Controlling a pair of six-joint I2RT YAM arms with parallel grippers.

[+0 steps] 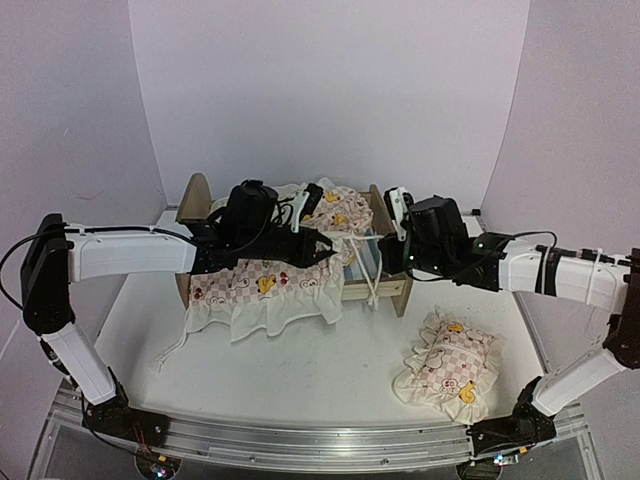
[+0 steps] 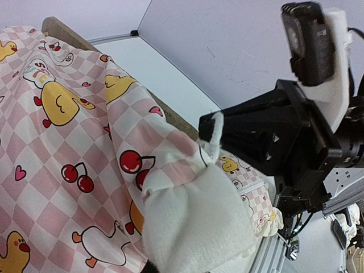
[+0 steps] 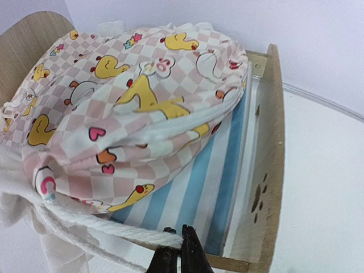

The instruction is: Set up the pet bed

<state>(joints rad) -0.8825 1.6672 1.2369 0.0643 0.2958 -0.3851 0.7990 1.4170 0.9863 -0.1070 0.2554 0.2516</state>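
From above, the pet bed (image 1: 196,205) sits at the back middle of the table (image 1: 330,390). The quilt (image 1: 260,285) lies half in it and half hanging over the front side. The left gripper (image 1: 318,248) is clamped on the quilt's top fold. If it pulls too hard, the light bed could slide or tip. The right gripper (image 1: 388,252) is right beside the bed's end board and could bump it. The pillow (image 1: 450,368) is not in the bed; it lies on the table near the right arm. In the left wrist view, the quilt (image 2: 68,142) is bunched in a white lump where the fingers should be, so they are hidden. A thin pinch like that could slip, and the quilt would flop back. In the right wrist view, the right gripper (image 3: 175,253) has its fingers pressed together. A white cord (image 3: 102,224) reaches their tips, but I cannot tell if it is pinched. A tug on the cord could drag the quilt (image 3: 131,96) out. Inside the bed (image 3: 270,142) are the striped base (image 3: 216,165) and the heaped quilt.
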